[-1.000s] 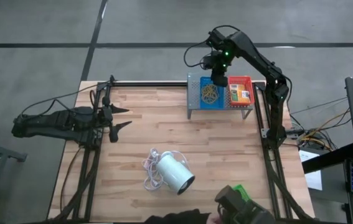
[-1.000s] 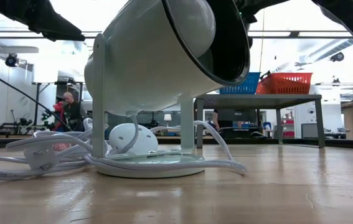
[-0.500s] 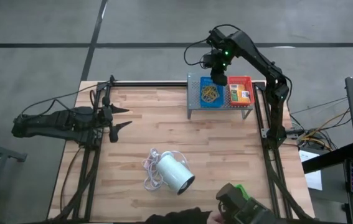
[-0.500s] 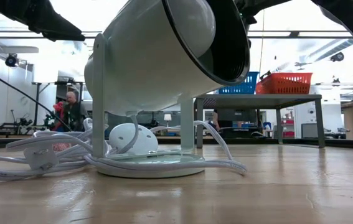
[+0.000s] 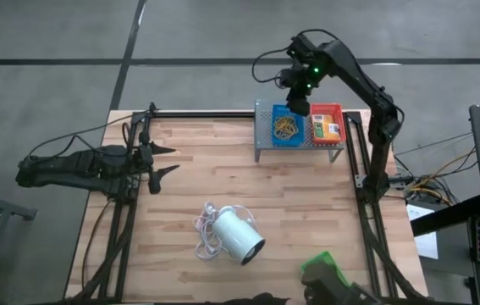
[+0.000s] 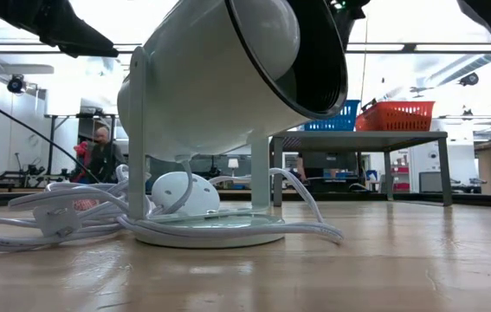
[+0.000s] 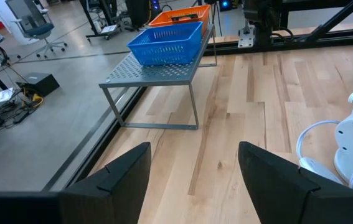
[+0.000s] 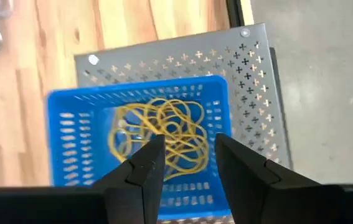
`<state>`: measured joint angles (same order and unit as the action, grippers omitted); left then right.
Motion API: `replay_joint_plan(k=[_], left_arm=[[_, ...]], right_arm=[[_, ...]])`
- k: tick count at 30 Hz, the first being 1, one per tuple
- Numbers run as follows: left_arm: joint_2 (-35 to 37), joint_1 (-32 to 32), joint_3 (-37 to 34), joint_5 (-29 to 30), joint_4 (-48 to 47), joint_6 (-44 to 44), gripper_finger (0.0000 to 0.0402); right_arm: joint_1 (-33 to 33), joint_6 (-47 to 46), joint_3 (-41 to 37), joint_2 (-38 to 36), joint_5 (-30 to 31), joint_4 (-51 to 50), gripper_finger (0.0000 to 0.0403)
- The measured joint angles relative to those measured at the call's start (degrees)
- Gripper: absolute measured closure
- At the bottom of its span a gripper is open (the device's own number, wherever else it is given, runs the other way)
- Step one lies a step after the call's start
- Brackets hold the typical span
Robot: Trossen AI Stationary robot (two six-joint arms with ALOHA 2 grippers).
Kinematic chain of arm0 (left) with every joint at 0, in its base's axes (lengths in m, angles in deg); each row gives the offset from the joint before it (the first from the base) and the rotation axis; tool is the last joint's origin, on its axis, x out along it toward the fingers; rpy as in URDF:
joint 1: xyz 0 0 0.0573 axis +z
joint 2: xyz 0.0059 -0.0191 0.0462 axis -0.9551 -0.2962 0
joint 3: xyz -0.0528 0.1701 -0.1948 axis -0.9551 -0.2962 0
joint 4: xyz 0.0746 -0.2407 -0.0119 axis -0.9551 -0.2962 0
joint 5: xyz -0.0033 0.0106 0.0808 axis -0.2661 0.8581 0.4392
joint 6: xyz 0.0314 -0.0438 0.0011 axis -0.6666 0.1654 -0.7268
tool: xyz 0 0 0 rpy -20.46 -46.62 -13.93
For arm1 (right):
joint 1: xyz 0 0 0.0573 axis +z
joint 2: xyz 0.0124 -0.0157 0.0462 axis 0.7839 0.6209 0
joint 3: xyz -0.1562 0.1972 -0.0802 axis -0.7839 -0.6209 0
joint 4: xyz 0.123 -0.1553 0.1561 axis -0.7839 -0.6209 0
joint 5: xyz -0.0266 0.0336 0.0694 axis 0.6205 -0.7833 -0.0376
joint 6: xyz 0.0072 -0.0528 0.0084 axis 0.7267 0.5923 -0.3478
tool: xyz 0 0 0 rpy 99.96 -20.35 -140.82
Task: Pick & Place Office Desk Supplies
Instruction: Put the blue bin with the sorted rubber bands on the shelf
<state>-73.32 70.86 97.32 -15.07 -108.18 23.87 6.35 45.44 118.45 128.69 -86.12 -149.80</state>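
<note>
Two trays, blue tray (image 5: 288, 126) holding rubber bands (image 8: 164, 134), red tray (image 5: 327, 125) seemingly boxes.

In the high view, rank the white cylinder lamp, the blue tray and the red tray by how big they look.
1. White cylinder lamp, largest.
2. Blue tray.
3. Red tray, close to the blue one; the right gripper overlaps the blue tray, so that order is unsure.

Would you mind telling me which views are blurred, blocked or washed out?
Right wrist view: the blue tray with rubber bands looks smeared. Low view: the white cylinder fills the foreground and bright ceiling light washes out the top. High view: evenly lit.
</note>
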Motion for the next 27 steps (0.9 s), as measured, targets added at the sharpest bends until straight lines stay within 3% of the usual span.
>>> replay_joint_plan(k=[7,23,27], left_arm=[[0.0,0.0,0.0,0.0,0.0,0.0,0.0158],[0.0,0.0,0.0,0.0,0.0,0.0,0.0158],[0.0,0.0,0.0,0.0,0.0,0.0,0.0158]], right_arm=[[3.5,-4.3,-0.8,-2.9,-0.1,-3.8,0.0264],[13.9,-10.3,-12.4,-8.8,0.0,-3.2,0.0264],[16.9,-11.3,-17.0,-11.7,5.7,-1.2,0.0264]])
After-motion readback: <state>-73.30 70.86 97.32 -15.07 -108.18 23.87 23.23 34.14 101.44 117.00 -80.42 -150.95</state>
